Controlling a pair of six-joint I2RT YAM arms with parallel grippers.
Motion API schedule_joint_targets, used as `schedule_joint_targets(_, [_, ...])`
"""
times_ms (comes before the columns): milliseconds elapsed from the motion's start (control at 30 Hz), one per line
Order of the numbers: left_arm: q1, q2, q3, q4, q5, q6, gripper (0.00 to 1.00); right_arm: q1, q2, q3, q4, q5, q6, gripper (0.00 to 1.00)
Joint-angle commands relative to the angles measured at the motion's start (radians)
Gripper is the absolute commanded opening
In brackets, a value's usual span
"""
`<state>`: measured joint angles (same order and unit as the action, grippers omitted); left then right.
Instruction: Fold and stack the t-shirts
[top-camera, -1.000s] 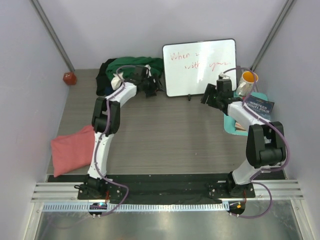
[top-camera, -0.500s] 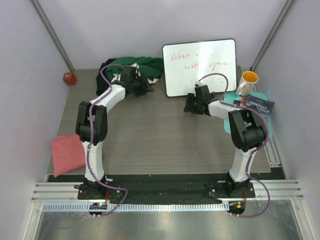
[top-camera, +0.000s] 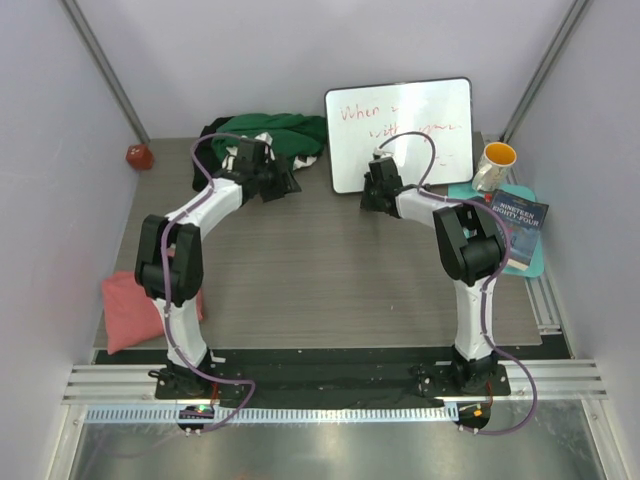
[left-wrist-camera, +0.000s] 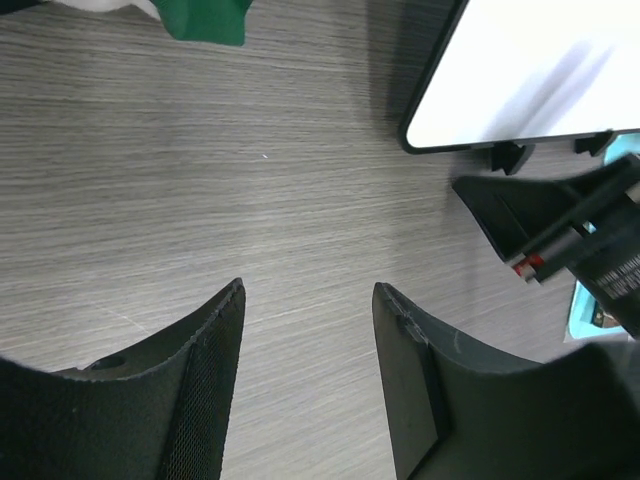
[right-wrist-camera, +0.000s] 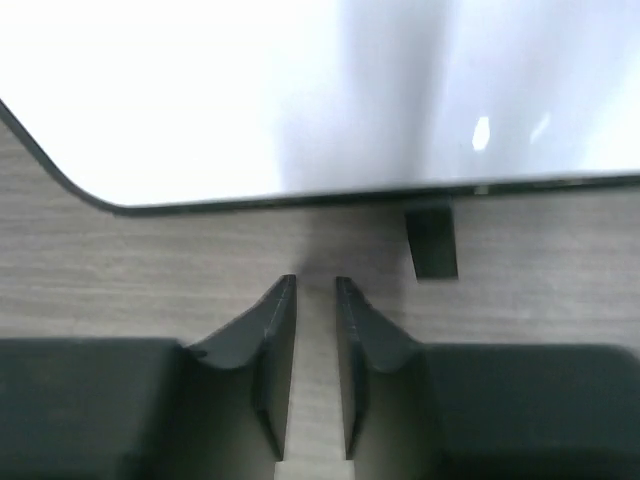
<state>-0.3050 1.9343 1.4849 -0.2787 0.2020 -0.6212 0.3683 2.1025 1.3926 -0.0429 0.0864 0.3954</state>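
L gripper (left-wrist-camera: 308, 300) is about half open w/ nothing btwn its fingers, over bare table (left-wrist-camera: 150, 180). The dark green tee (top-camera: 275, 127) is heaped just ahead of it, w/ the black tee (top-camera: 209, 138) at the heap's left edge. The salmon pink tee (top-camera: 120, 310) lies well behind it, off to its left. R gripper (right-wrist-camera: 315, 300) has fingers nearly together w/ a thin gap, pinching nothing, and the whiteboard (right-wrist-camera: 250, 90) bottom edge is right ahead of its tips.
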Motion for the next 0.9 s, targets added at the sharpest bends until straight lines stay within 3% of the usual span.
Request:
schedule_joint_targets(0, [0.006, -0.083, -0.032, 0.042, -0.007, 0.018, 0.54, 0.006, 0.076, 0.065, -0.057, 0.055, 0.013, 0.19])
schedule_joint_targets(100, [0.006, -0.115, -0.057, 0.041, -0.009, 0.023, 0.54, 0.007, 0.114, 0.118, -0.077, 0.088, -0.001, 0.13])
schedule_joint_targets(333, [0.004, -0.152, -0.081, 0.039, -0.021, 0.034, 0.54, 0.003, 0.215, 0.279, -0.146, 0.139, -0.036, 0.08])
schedule_joint_targets(667, [0.006, -0.179, -0.115, 0.032, -0.006, 0.028, 0.53, -0.019, 0.290, 0.382, -0.181, 0.148, -0.046, 0.10])
schedule_joint_targets(700, [0.004, -0.181, -0.117, 0.030, -0.004, 0.026, 0.54, -0.022, 0.291, 0.384, -0.184, 0.147, -0.047, 0.14])
schedule_joint_targets(733, [0.006, -0.184, -0.118, 0.030, -0.004, 0.025, 0.54, -0.023, 0.291, 0.381, -0.184, 0.145, -0.049, 0.25])
schedule_joint_targets(833, [0.006, -0.196, -0.126, 0.029, -0.006, 0.017, 0.59, -0.029, 0.274, 0.364, -0.183, 0.107, -0.056, 0.46])
schedule_joint_targets(867, [0.006, -0.205, -0.129, 0.027, -0.010, 0.015, 0.62, -0.029, 0.265, 0.358, -0.183, 0.092, -0.056, 0.47])
